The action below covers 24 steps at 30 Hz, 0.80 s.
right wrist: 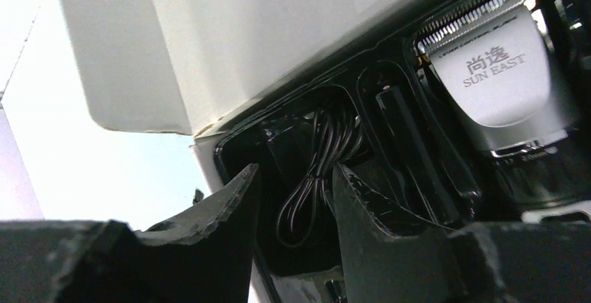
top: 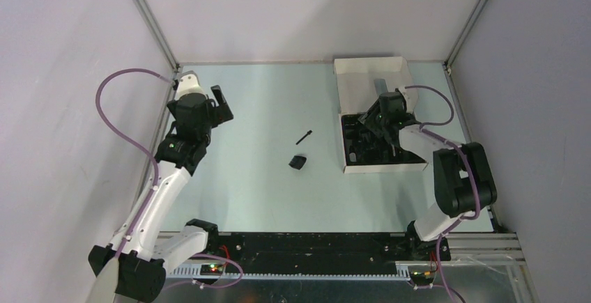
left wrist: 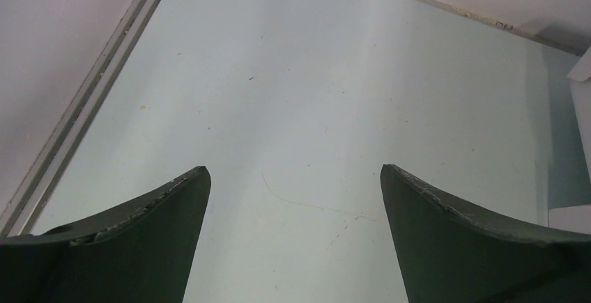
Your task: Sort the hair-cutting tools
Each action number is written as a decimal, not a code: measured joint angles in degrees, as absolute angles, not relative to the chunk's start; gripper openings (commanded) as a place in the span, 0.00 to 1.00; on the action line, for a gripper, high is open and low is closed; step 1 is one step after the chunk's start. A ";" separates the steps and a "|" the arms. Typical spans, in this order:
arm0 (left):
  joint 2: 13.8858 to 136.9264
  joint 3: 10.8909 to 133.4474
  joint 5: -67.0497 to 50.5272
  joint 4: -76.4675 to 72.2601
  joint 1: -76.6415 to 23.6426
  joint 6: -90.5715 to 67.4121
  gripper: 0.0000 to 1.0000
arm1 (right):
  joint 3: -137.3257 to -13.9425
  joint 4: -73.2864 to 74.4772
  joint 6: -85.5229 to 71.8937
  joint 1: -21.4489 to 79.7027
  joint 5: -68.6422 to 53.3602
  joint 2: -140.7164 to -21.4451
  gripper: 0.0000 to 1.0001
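Right jaws part-open astride coiled cord [right wrist: 306,198] in box tray [top: 385,167], counter's [top: 265,108] 2 o'clock, clipper [right wrist: 498,73] alongside. Left jaws wide, empty, 10 o'clock. Step: putting cord into tray. Next: lift away without snagging tray.

Pale green table [top: 258,94], white box [top: 369,73] with black tray [top: 362,155], silver-and-black clipper [right wrist: 498,73], black cord [right wrist: 310,198], black stick-brush [top: 304,137], black comb attachment [top: 298,161], purple arm cables [top: 98,97].
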<state>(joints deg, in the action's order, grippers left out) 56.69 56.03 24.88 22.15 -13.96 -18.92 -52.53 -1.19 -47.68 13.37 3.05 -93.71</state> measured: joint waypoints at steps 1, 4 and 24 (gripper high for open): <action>56.69 56.03 24.86 22.13 -13.96 -18.92 0.99 | -52.53 -0.58 -47.00 13.39 3.44 -92.86 0.48; 56.69 56.03 24.67 21.91 -13.96 -18.90 0.99 | -52.56 1.15 -44.16 13.43 5.15 -89.14 0.49; 56.90 56.03 20.60 21.56 -13.37 -18.96 0.99 | -57.36 14.41 -25.17 30.87 7.35 -83.07 0.73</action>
<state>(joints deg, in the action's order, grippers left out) 56.90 56.03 20.60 21.56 -13.37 -18.96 -57.36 14.41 -25.17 30.87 7.35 -83.07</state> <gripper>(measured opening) 0.988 0.723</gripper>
